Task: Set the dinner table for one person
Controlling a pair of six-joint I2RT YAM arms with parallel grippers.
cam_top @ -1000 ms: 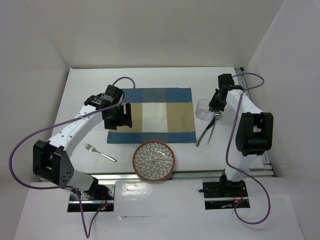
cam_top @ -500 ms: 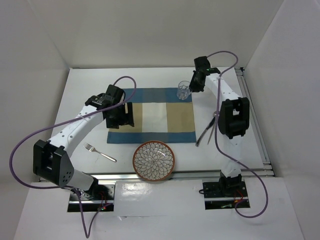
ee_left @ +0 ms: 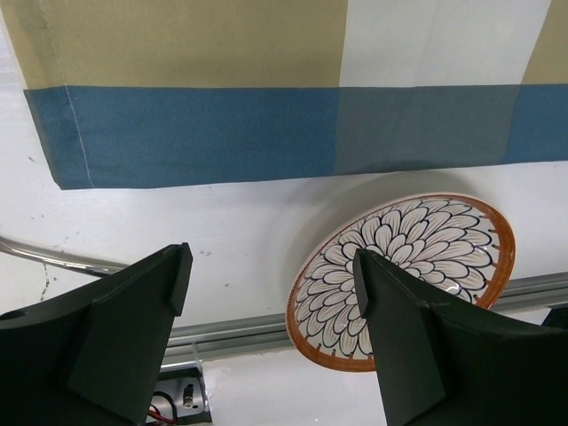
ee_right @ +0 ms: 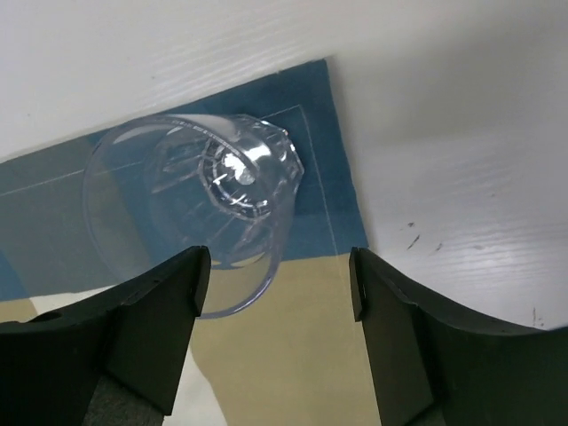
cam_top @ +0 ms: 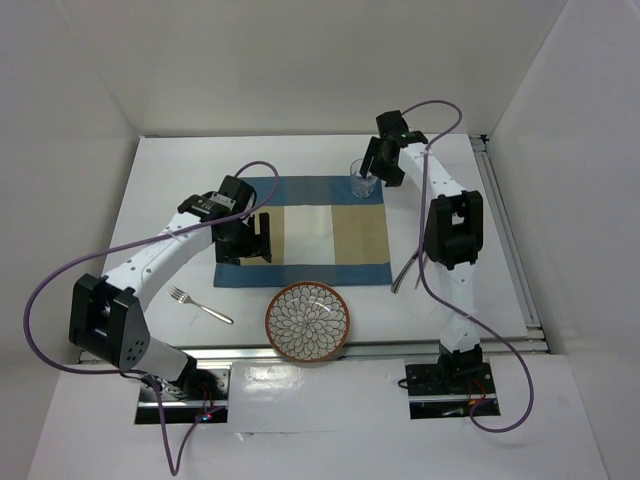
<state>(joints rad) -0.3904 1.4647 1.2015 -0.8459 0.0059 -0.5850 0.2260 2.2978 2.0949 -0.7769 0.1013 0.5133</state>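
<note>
Because the glass (ee_right: 191,200) stands right on the far right corner of the placemat (cam_top: 320,235), close to the edge of the cloth, it could tip if the right arm's jaws brush it when they draw away. These jaws are spread, with one finger over the mouth of the glass and the other outside the glass. In the wrist view the left finger looks very near its wall, but whether it touches cannot be told. A sideways pull, or a lift that is not straight, would be the likely cause of a knock. The left arm's jaws are also spread wide and pinch nothing. They hang over the left part of the placemat, and a low sweep from there could drag the cloth and shake the glass. The tabletop (cam_top: 170,180) lies below both pairs of jaws, apart from them. It carries the placemat, the plate (cam_top: 308,321) by its near edge and the fork (cam_top: 198,304) to the left of the plate.
</note>
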